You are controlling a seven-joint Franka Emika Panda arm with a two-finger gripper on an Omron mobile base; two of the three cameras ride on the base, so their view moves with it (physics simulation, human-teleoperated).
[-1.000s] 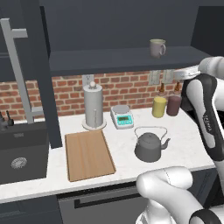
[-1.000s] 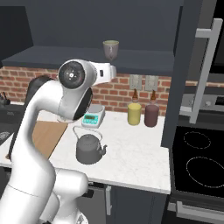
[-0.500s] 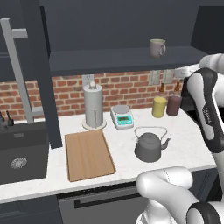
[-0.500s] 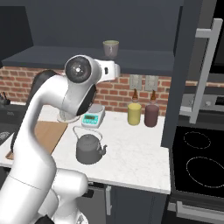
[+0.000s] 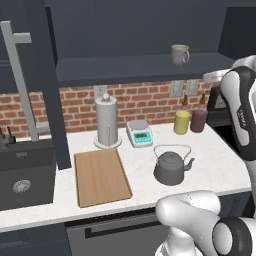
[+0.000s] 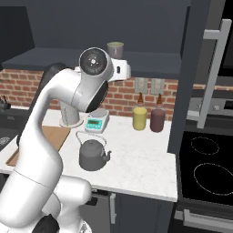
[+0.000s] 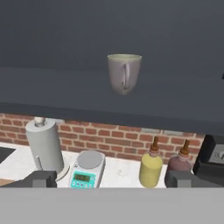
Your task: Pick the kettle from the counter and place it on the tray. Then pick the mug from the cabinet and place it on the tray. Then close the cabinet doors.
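Kettle: I see the squat dark grey metal kettle [image 5: 171,168] on the white speckled counter [image 5: 210,155], beside the bare light-brown wooden tray [image 5: 100,176].
Gripper: my gripper [image 7: 112,179] hangs high, jaws wide apart, empty.
Bearing: kettle lies well below the jaws.

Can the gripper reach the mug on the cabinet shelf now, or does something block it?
Probably yes. The mug stands alone on the open cabinet shelf, straight ahead of the open gripper, with its handle turned to the hand and nothing between them.
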